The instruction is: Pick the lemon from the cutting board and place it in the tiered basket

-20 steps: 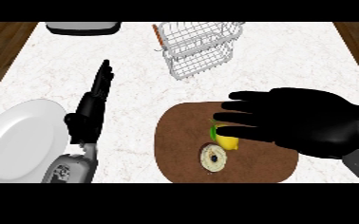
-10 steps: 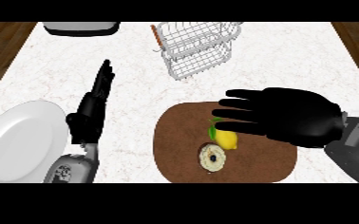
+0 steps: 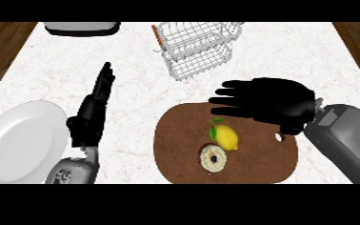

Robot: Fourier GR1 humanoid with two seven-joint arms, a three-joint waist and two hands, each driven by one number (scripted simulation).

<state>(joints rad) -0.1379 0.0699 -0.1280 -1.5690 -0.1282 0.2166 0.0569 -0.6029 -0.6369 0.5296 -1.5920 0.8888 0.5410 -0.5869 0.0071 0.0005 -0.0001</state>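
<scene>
One lemon, stem end up-left.

A white marbled counter carries a wire basket, a white plate, a brown cutting board and, perhaps, a grey appliance at the far edge.

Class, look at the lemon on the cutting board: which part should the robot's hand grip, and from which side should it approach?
Grip the lemon across its narrow middle, coming from above. It lies flat on the cutting board with its long axis tilted, leaf end up-left. The bagel crowds its lower-left side, so fingers should close away from it. The right hand hovers open just beyond it.
</scene>
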